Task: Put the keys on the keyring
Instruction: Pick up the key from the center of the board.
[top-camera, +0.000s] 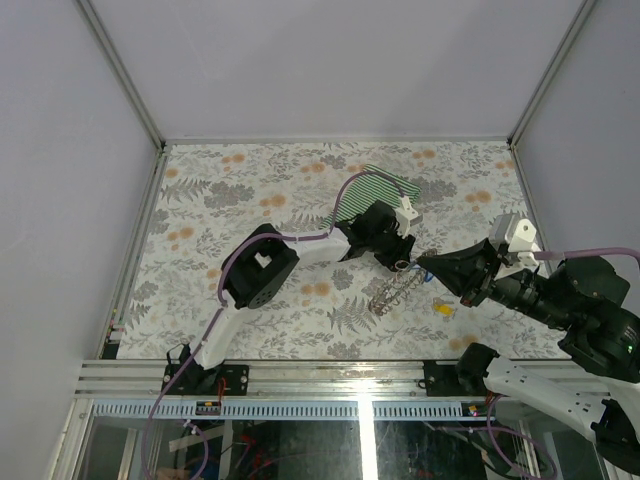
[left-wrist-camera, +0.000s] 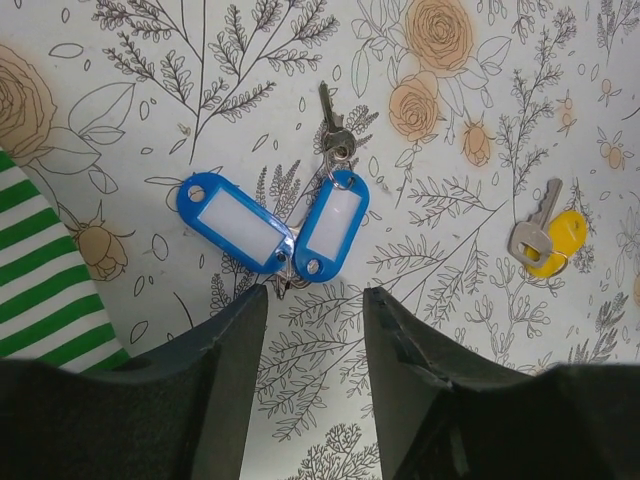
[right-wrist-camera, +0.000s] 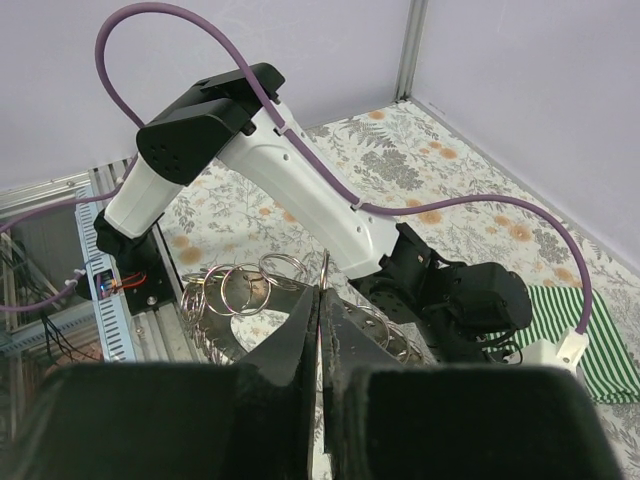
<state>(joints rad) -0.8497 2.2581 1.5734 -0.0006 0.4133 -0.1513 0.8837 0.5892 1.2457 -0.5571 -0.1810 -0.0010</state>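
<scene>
Left gripper (left-wrist-camera: 315, 305) fingers part-open, holding nothing, poised over two blue plastic key tags (left-wrist-camera: 235, 222) on the floral table (left-wrist-camera: 450, 330). Yellow plastic tag (left-wrist-camera: 565, 240) lies apart from them. Right gripper (right-wrist-camera: 320, 305) is pinched closed, apparently on the silvery coiled keyring (right-wrist-camera: 240, 288) mid-table.

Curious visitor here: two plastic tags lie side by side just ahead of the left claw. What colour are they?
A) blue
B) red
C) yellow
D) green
A: the left wrist view shows one blue tag and a second blue tag, each with a white label, just ahead of the left claw; the only yellow tag lies apart from them.
</scene>
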